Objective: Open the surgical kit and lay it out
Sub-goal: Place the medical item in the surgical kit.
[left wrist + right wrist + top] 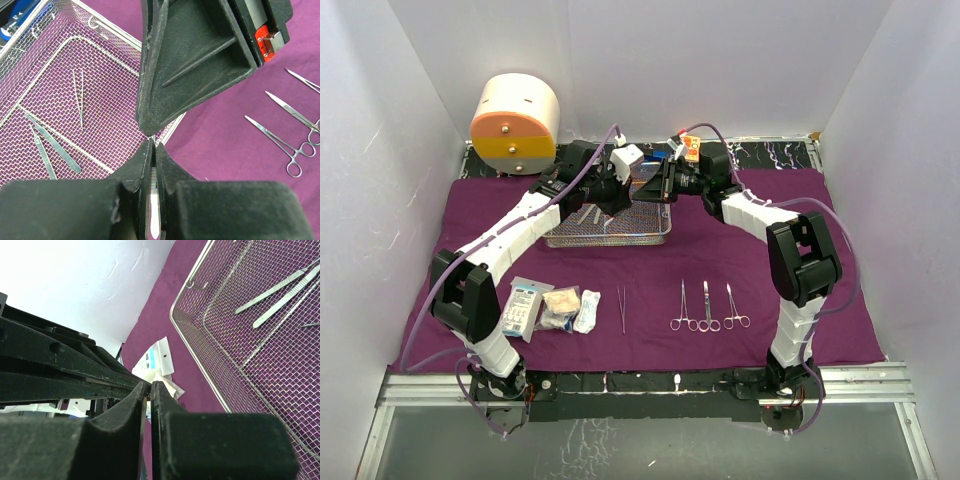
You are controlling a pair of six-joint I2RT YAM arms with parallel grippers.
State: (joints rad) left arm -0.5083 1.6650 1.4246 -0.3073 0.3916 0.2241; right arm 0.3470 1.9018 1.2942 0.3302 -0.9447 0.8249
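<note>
Along the near edge of the surface (770, 153), on the spread purple cloth (820, 300), packets (525, 305), gauze (562, 305), laid-out tweezers (621, 310) and three ring-handled instruments lie in a row. Farther back, at the middle, the wire-mesh tray (610, 240) holds two scalpels (52, 145) and fine tweezers (80, 97). Above it the left tool (152, 150) is clamped on a slim steel instrument (154, 210). The right tool (148, 390) is nearly together, seemingly pinching its other end. This looks like a hand-over while the tray is emptied. Next the left should release, so the right can lay the instrument down beside the ring-handled ones.
</note>
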